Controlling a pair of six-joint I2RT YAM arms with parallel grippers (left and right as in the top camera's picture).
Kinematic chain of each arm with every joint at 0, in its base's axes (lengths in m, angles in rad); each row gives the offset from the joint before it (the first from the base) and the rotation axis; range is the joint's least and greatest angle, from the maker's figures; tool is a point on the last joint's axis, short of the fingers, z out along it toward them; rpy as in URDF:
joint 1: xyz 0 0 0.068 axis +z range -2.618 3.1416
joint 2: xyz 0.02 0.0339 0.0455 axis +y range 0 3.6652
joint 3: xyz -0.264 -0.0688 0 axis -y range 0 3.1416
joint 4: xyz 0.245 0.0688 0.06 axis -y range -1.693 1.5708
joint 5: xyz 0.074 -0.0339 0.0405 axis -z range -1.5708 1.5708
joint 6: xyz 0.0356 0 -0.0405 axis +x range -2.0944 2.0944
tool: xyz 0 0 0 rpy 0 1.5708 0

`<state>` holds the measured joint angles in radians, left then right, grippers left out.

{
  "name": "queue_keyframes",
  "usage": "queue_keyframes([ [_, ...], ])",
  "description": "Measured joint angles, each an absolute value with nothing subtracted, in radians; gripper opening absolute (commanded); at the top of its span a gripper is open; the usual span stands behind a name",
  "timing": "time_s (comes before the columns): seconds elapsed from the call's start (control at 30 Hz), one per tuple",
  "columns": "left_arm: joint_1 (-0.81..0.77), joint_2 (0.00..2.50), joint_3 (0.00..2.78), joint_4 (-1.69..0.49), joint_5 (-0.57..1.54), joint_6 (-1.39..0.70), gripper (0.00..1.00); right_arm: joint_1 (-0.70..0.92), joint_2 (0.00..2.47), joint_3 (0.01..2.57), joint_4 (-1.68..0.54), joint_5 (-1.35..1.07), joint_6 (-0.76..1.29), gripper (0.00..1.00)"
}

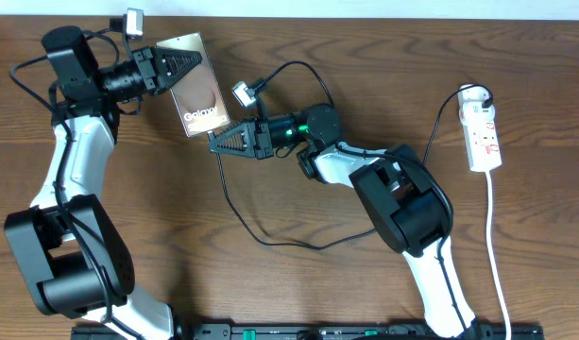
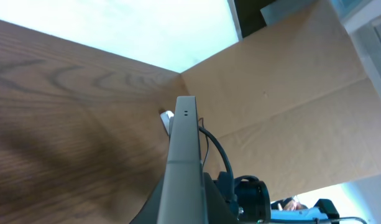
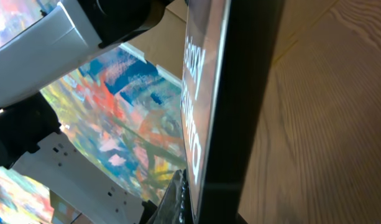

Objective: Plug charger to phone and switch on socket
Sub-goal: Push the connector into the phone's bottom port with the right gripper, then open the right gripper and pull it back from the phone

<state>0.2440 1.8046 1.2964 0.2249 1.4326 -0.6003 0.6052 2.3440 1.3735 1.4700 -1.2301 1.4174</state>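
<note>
Two grippers: both look closed on something.
Left gripper (image 1: 190, 64): clamped across the top end of the phone (image 1: 202, 104), holding it tilted and seemingly off the desk (image 1: 298, 293).
Right gripper (image 1: 218, 146): narrowed to a point just at the phone's lower edge; the charger (image 1: 270, 242) trails from its tip, plug hidden.
Charger: thin, limp and light, I'd say; hold it right behind the plug or it will buckle.
Phone: stiff, slick glass; best gripped on its side edges, braced against the push.
Socket (image 1: 485, 137): far right, well apart from both grippers.
</note>
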Motion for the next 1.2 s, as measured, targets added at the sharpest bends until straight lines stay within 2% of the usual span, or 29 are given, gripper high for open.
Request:
queue_keyframes([
  [0.93, 0.245, 1.805, 1.296, 0.228, 1.468, -0.548, 0.07, 0.585, 2.349, 1.372, 1.47, -1.226, 1.418, 0.01],
  [1.0, 0.245, 1.805, 1.296, 0.228, 1.468, -0.548, 0.07, 0.585, 2.349, 1.372, 1.47, -1.225, 1.418, 0.04],
  [1.03, 0.245, 1.805, 1.296, 0.228, 1.468, -0.548, 0.07, 0.584, 2.349, 1.372, 1.47, -1.225, 1.418, 0.09],
  [1.1, 0.245, 1.805, 1.296, 0.226, 1.474, -0.546, 0.07, 0.583, 2.349, 1.373, 1.472, -1.207, 1.422, 0.34],
  [1.17, 0.245, 1.805, 1.296, 0.216, 1.493, -0.542, 0.07, 0.574, 2.349, 1.375, 1.477, -1.147, 1.429, 0.84],
  [1.2, 0.242, 1.805, 1.294, 0.213, 1.507, -0.542, 0.07, 0.567, 2.349, 1.376, 1.478, -1.123, 1.431, 0.99],
])
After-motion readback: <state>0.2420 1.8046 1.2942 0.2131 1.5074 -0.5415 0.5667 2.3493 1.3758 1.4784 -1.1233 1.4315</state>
